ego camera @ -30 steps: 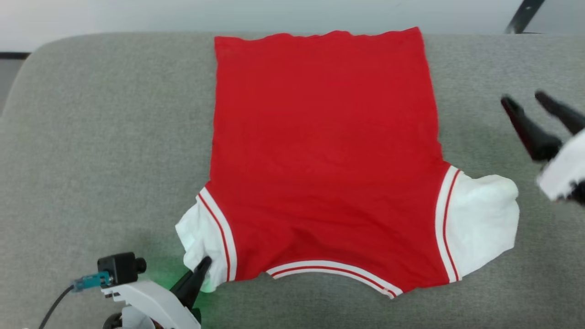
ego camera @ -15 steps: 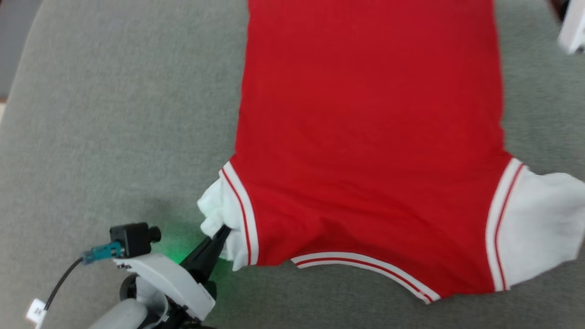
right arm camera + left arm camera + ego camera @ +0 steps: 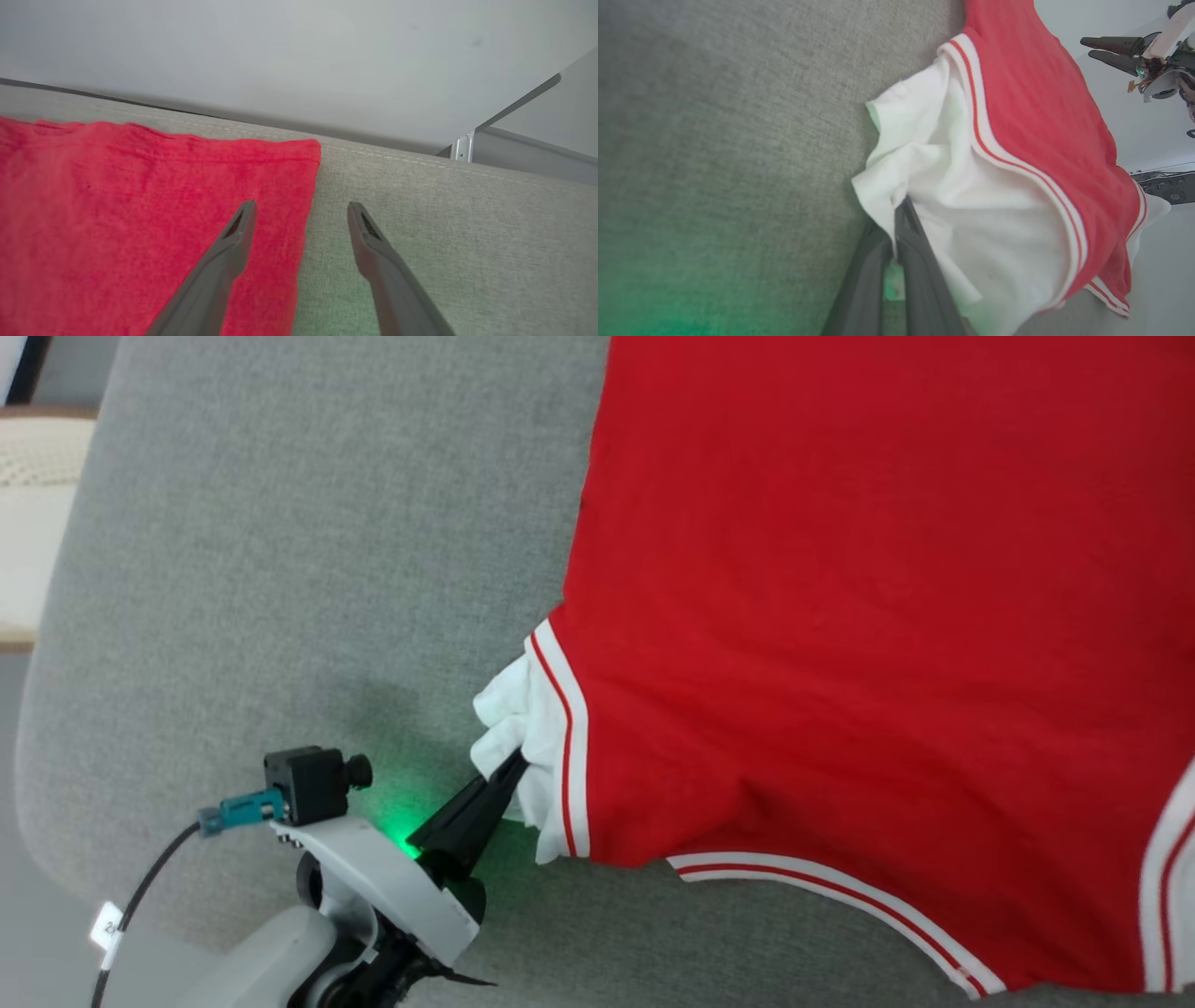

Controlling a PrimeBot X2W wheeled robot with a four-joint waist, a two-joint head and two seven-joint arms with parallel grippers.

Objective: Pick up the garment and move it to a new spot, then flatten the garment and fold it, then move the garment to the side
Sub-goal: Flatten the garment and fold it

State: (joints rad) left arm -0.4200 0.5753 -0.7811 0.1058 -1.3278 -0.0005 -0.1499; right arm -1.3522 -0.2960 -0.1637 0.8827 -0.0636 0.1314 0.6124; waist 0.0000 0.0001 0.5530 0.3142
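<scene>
Firmly, the left gripper [image 3: 512, 767], its two long dark fingers [image 3: 467, 817] pressed together, pinches the crumpled white sleeve [image 3: 509, 714] of the bright red soft-fabric garment [image 3: 840, 616], which lies spread mostly flat on the grey woven cushion [image 3: 280, 523]. The right gripper [image 3: 301, 207] hovers with fingers [image 3: 233, 242] spread wide above the garment's far hem corner. Flattening looks nearly done, I judge; folding and moving aside remain.

White shell [image 3: 373, 885], black camera [image 3: 313, 784], dark left tool [image 3: 515, 763].
</scene>
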